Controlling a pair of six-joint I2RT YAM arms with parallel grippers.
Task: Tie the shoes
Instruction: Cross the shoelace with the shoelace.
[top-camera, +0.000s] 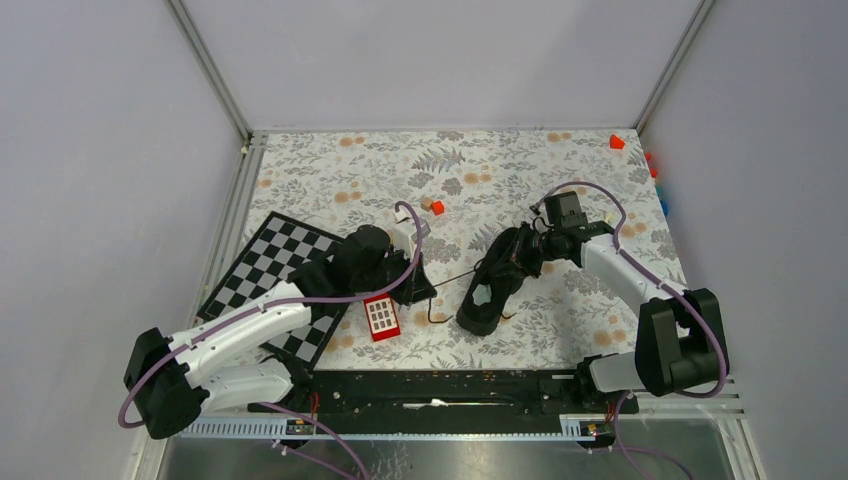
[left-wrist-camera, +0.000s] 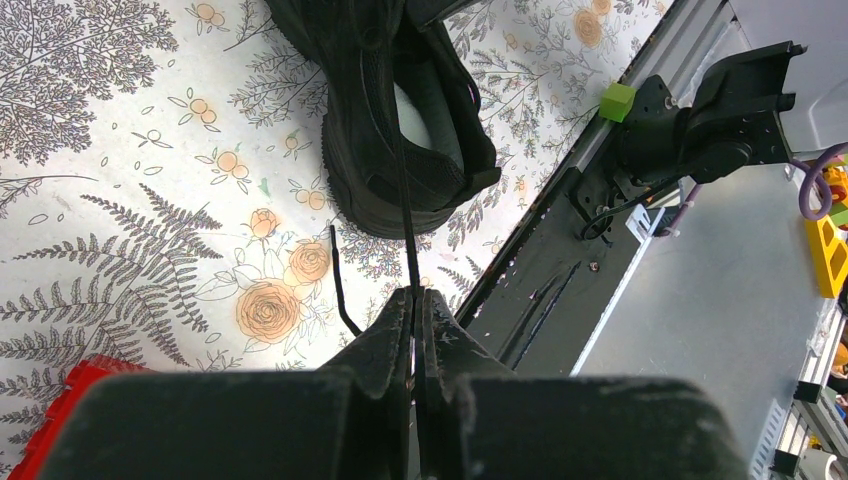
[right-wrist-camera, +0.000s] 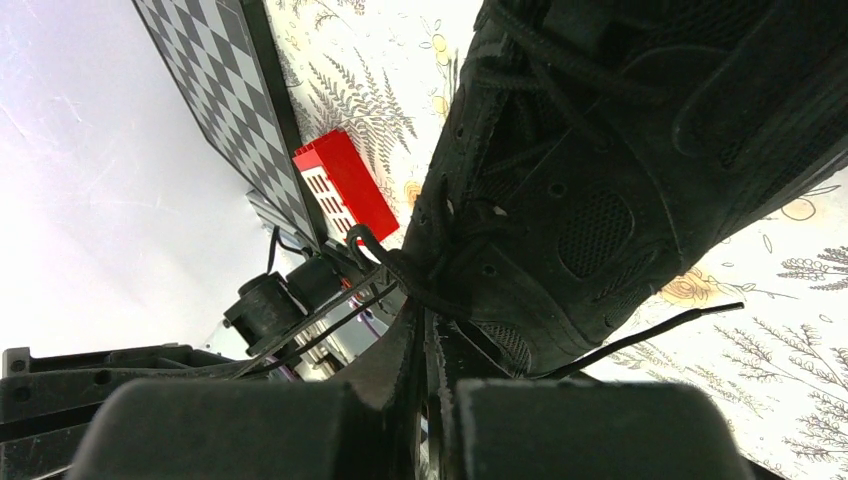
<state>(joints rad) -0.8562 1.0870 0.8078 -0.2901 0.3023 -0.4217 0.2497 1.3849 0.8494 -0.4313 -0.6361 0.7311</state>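
Near edge: black rail runs across the front of the surface, which has a floral cloth on it. Both arm bases sit on the rail.
Red thing: a red keypad block with white buttons lies flat just past the rail, right next to the chessboard corner.
Chessboard: the chessboard sits on the left at an angle, and the left arm reaches across it.
Left tool: the left tool is squeezed fully together, pinching a taut lace that runs in a straight line from its tip to the shoe.
Loose end: a slack lace end hangs from the tip of the left tool, touching nothing else as far as I can see.
Shoe: the all-black shoe is about mid-surface, slightly right of centre. Its heel opening with the pale insole is toward the near side, and the toe points far-right.
Right tool: the right tool is clamped tight too, pressed up against the laced part of the shoe. A lace loop from the eyelets runs down into its tip, so it looks pinched.
Past the shoe: two small blocks, one pale and one red, sit together on the cloth.
Far corner: a red block sits at the back right, well apart from everything.
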